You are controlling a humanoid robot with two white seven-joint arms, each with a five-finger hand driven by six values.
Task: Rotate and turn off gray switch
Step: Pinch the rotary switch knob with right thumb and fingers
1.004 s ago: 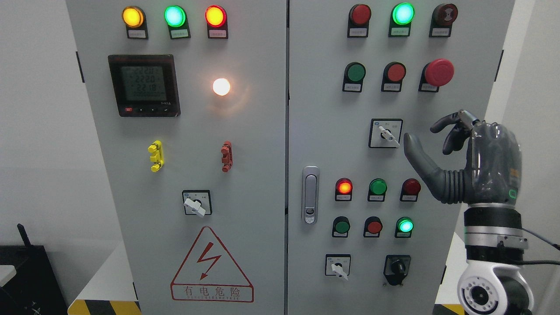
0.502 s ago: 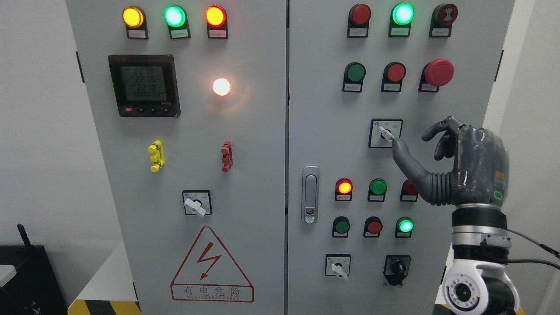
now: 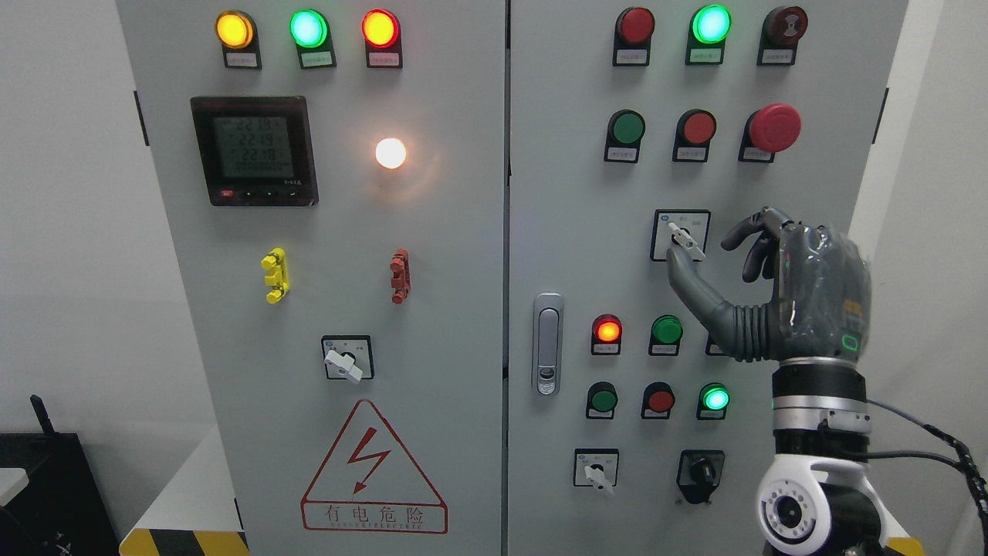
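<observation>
Gray and dark, the right hand (image 3: pixel 779 297) stands upright before the right door of the cabinet (image 3: pixel 571 193), thumb stretched toward the switch (image 3: pixel 684 239) and the other fingers (image 3: pixel 752 232) loosely curled just beside it; it holds nothing, and the thumb tip sits just under the lever's middle, though I cannot tell whether it touches. The step in hand looks like the reach, with the grasp not yet made. Next, thumb and forefinger need to close on either side of the lever, then the wrist must twist it. The switch is a pale lever on a dark hub inside a black-framed square plate, mid-height on the right door, slanting from upper left to lower right.
</observation>
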